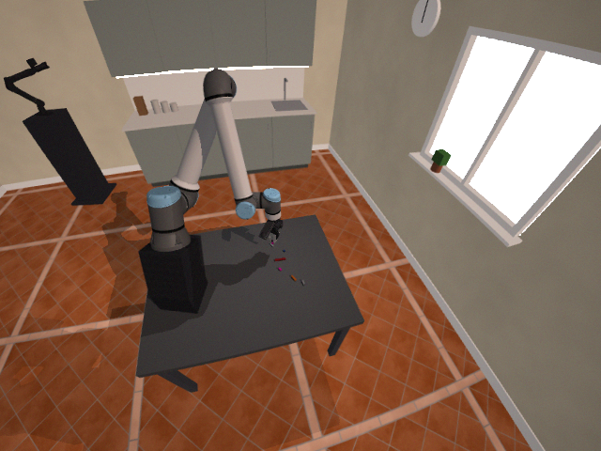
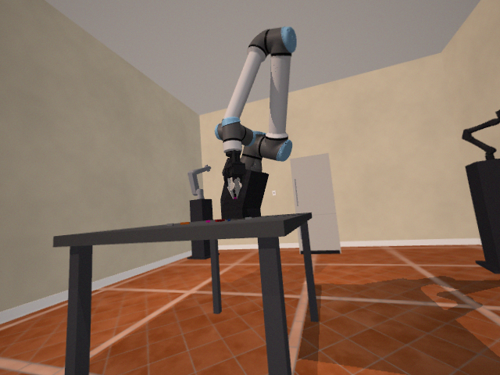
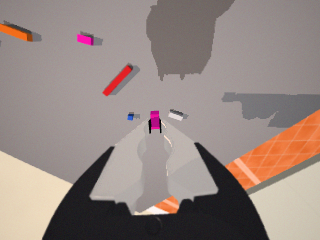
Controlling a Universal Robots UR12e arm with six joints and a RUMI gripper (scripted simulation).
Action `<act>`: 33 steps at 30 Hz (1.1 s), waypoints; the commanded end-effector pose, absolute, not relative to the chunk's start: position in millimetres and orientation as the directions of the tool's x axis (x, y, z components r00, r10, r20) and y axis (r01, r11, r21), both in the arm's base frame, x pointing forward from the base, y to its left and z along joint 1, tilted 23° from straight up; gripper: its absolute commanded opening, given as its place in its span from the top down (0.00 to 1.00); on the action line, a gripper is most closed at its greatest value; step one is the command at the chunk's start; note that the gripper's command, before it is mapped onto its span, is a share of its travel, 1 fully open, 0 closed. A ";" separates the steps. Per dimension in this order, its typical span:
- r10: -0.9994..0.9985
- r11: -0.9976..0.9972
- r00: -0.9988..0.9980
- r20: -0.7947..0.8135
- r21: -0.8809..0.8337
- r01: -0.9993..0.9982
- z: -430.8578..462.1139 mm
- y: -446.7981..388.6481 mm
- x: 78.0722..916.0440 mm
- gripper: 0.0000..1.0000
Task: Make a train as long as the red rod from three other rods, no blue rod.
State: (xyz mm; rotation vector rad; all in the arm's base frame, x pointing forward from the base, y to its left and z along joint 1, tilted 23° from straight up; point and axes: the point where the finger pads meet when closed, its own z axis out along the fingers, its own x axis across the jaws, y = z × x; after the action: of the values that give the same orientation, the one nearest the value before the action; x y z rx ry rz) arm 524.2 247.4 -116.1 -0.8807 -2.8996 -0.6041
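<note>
My gripper (image 1: 272, 241) (image 2: 233, 197) (image 3: 155, 119) is shut on a short magenta rod (image 1: 272, 241) (image 2: 234, 198) (image 3: 155, 119) and holds it a little above the dark table (image 1: 242, 315) (image 2: 161, 233) (image 3: 260, 55). The red rod (image 1: 279, 259) (image 2: 219, 220) (image 3: 118, 80) lies flat beyond the fingers. A second magenta rod (image 1: 279, 268) (image 2: 208, 221) (image 3: 85, 39) and an orange rod (image 1: 293, 277) (image 2: 184, 222) (image 3: 17, 31) lie farther off. A small blue rod (image 1: 284, 251) (image 3: 130, 117) and a pale grey rod (image 3: 175, 115) lie close under the fingertips, one on each side.
Another grey rod (image 1: 302, 282) lies just past the orange one. The arm's black base (image 1: 172, 276) stands at the table's left. The table edge and tiled floor (image 3: 280, 145) show to the right in the wrist view.
</note>
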 end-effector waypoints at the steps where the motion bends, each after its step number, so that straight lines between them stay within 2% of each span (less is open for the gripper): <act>1: 0.429 0.818 -0.896 0.117 0.370 0.440 -121.5 233.0 531.2 1.00; 7: 0.330 0.863 -0.941 0.073 0.380 0.332 -127.0 219.1 537.4 1.00; 17: 0.052 0.923 -0.998 -0.046 0.383 0.030 -141.1 182.9 552.0 1.00; 33: -0.333 0.862 -0.921 -0.200 0.331 -0.383 -159.6 135.3 567.8 1.00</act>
State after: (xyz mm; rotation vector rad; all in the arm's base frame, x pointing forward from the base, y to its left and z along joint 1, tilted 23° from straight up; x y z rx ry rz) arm 562.8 150.0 -154.2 0.3865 -3.1742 -0.6010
